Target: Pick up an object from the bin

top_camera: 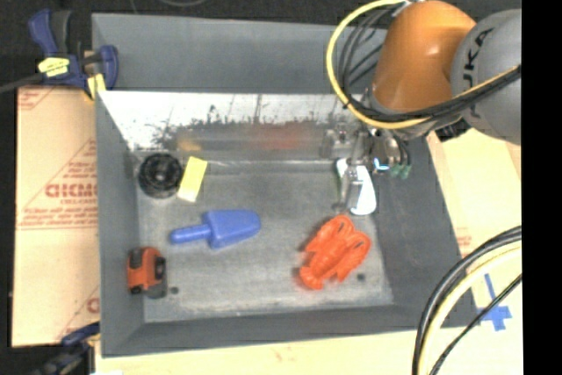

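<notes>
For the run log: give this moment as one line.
gripper: right side of bin | nearest: white object | held: nothing visible | elsewhere: blue scoop, yellow block

Black letters "UKA" readable on grey arm link (pixel 490 70), beside orange cover (pixel 417 57).

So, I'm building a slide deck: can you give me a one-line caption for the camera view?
KUKA gripper hangs low beside an orange-red toy at the bin's right, a blue scoop lying further left.
</notes>
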`<state>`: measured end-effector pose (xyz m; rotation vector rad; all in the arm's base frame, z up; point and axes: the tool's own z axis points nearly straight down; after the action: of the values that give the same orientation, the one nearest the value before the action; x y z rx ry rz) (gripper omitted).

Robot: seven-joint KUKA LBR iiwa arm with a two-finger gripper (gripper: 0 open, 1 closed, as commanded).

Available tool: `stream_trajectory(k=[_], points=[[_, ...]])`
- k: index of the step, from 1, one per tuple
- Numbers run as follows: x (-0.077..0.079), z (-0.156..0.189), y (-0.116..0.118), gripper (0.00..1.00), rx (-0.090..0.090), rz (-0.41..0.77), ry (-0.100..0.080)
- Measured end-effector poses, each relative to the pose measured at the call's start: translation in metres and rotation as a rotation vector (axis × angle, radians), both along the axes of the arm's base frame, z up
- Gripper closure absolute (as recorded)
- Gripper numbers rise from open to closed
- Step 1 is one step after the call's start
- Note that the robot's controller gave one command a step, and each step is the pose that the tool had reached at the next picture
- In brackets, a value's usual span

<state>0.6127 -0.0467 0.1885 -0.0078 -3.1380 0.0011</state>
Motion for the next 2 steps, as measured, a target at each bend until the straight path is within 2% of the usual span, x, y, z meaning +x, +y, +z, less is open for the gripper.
stream_trajectory(k=[1,2], points=[[0.001,0.005,0.000,0.00,-0.001,0.000,-0.008],[-0.030,-0.041,0.019,0.00,-0.001,0.074,-0.010]])
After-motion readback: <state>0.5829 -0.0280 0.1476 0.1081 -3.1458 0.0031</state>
